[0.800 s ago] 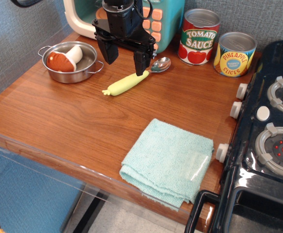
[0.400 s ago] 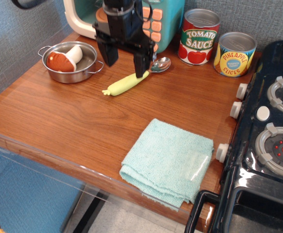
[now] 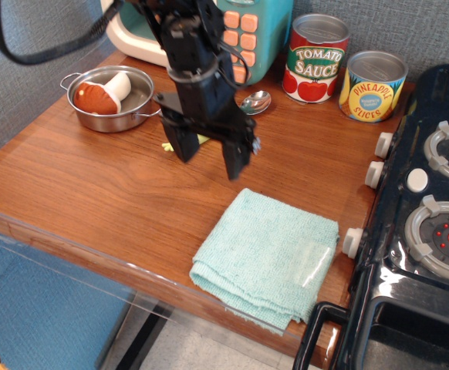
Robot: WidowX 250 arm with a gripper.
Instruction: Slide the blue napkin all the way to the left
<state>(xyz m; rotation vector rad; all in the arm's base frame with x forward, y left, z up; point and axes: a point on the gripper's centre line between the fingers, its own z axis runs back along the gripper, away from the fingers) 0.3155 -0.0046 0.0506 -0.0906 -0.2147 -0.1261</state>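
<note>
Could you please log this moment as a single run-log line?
phase: approach | gripper: open, above table, short of blue napkin | napkin: untouched, at front edge beside stove

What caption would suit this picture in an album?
Open tool poised above the wooden counter, just behind the folded blue napkin near the stove.

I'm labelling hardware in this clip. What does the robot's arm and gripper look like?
The gripper is all black, boxy, with two flat tapering fingers. The arm above is black too, and a black cable loops from it at upper left. No markings are readable.
</note>
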